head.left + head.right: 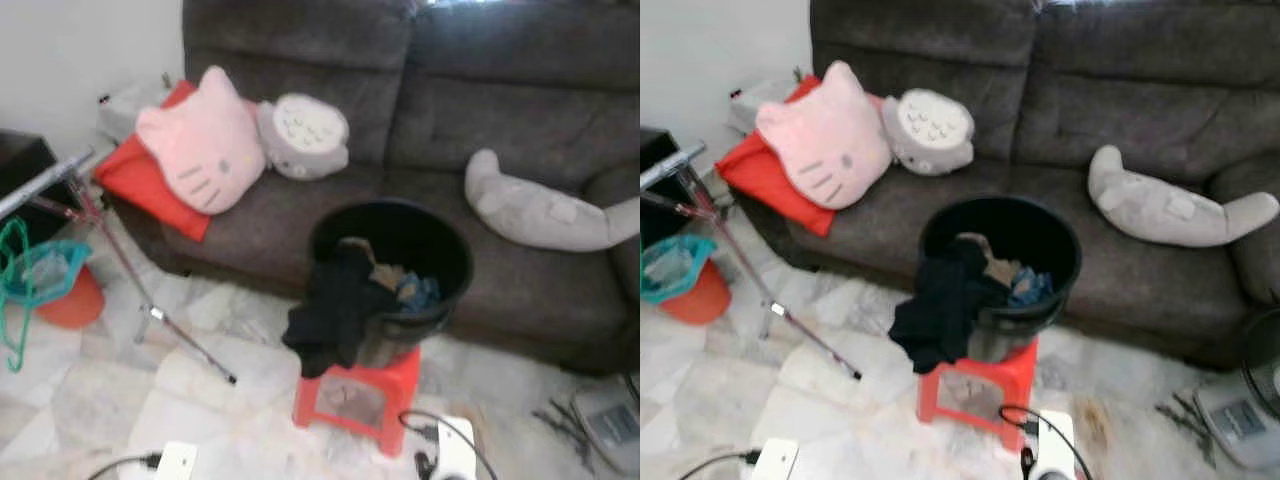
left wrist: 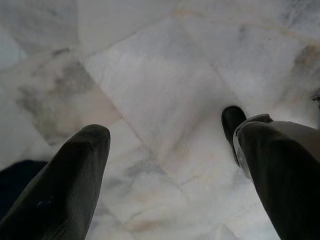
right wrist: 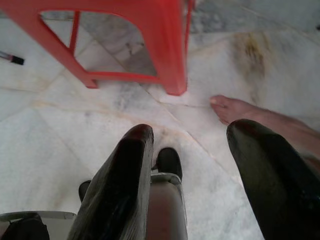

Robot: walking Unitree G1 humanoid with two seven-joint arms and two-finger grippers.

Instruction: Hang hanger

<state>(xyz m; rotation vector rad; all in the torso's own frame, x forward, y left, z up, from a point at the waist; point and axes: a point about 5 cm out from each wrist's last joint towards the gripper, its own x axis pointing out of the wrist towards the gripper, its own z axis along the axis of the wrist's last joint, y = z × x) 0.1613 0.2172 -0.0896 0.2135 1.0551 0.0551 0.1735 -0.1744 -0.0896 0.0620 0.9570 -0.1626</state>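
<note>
The green hanger on the rack looks light, stiff and thin; grasp its hook. Left gripper and right gripper hang released, empty.

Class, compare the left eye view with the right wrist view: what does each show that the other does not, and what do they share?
Left eye view alone: the sofa, the pink cat cushion, the black bucket draped with dark clothes, and a green hanger on the rack. Right wrist view alone: the right gripper, fingers apart, and a person's bare foot. Both: the red stool and marble floor.
</note>
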